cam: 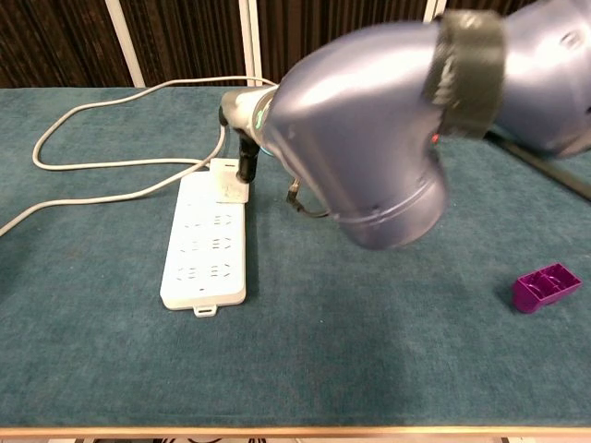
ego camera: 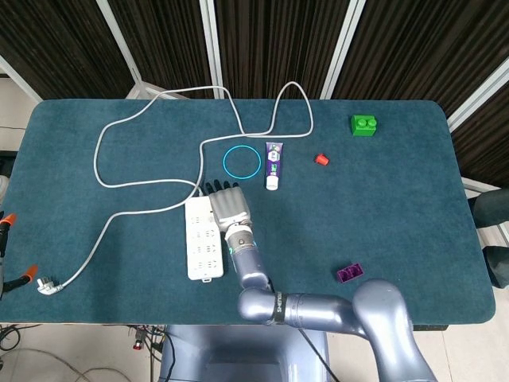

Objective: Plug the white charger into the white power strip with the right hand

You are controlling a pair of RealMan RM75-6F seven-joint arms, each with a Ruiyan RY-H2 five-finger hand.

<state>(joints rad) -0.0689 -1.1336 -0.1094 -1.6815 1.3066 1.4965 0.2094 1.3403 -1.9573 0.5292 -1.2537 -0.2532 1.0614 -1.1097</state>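
Observation:
The white power strip [ego camera: 200,248] [cam: 205,249] lies lengthwise left of the table's middle. The white charger [cam: 231,181] stands on the strip's far end; I cannot tell whether its pins are fully in. In the head view my right hand [ego camera: 228,208] is at the charger's right side, with its dark fingertips [ego camera: 219,189] stretched out and apart past the strip's far end. In the chest view, dark fingers [cam: 247,162] of the right hand [cam: 244,129] point down at the charger's right side, touching or nearly touching it. The left hand shows at the head view's left edge.
A long white cable [ego camera: 119,127] loops over the far left of the table, and a plug [ego camera: 48,284] lies near the front left corner. Beyond the hand lie a blue ring [ego camera: 242,162], a toothpaste tube [ego camera: 273,165], a red cap [ego camera: 321,159] and a green brick [ego camera: 364,125]. A purple block [ego camera: 350,273] [cam: 547,286] sits front right.

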